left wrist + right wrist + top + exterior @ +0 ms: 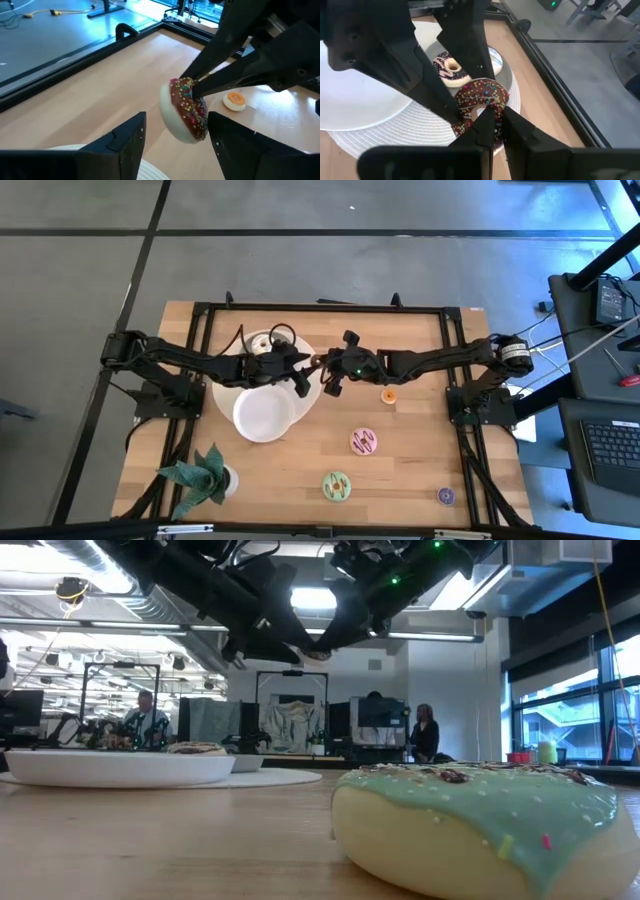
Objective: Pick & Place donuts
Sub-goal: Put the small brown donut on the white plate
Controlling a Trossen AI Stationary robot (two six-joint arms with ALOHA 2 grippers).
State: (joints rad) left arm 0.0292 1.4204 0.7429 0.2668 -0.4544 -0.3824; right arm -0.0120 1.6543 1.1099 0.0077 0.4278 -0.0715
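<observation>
A chocolate-iced donut with coloured sprinkles (185, 107) hangs in the air on edge over the table's middle, held by my right gripper (497, 114), which reaches in from the right. My left gripper (177, 120) is open, with one finger on each side of this donut (314, 361). A pink-and-chocolate donut (451, 67) lies on a plate at the far left. On the bare wood lie an orange donut (388, 394), a pink one (364, 442), a green one (336, 485) and a purple one (446, 496). My right gripper pinches the chocolate donut's ring (490, 106) between its two fingers, about level from the table's right side. One fingertip (487, 122) sits at the hole. The donut is lifted clear and stands on edge. My left gripper: I cannot tell whether its open fingers touch the donut.
A round woven mat (228, 393) carries a large white plate (265, 418) and a smaller plate (262, 343) behind it. A small potted plant (205, 477) stands near the left front corner. The green donut (490, 820) fills the low view's foreground. People show in the room behind.
</observation>
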